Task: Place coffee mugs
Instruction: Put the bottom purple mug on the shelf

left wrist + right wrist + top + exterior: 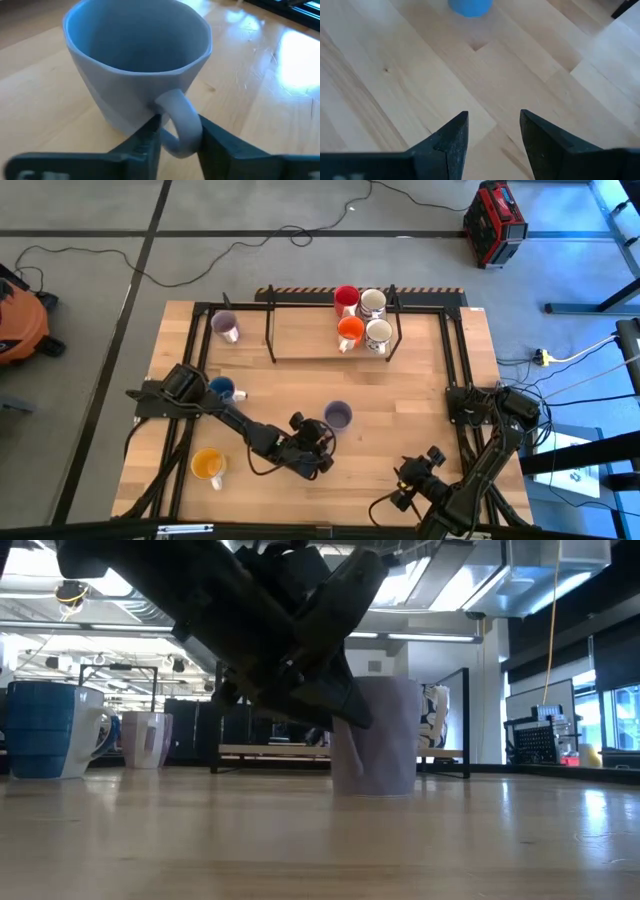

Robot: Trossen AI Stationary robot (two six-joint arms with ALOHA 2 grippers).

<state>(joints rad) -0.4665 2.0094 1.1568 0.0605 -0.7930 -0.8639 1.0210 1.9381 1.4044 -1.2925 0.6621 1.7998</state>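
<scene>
Desk (420, 395): wooden top, black frame along its far edge.
Left gripper (322, 433): mid-desk, fingers (147, 142) either side of the handle of a lilac mug (338, 415), which stands upright.
Right gripper (405, 480): near edge, right side, fingers apart, holding nothing.
Four mugs (362, 319): clustered at far edge.
Second lilac mug (225, 327): far-left corner.
Blue mug (222, 389): left side.
Yellow-orange mug (208, 466): near-left corner.
</scene>
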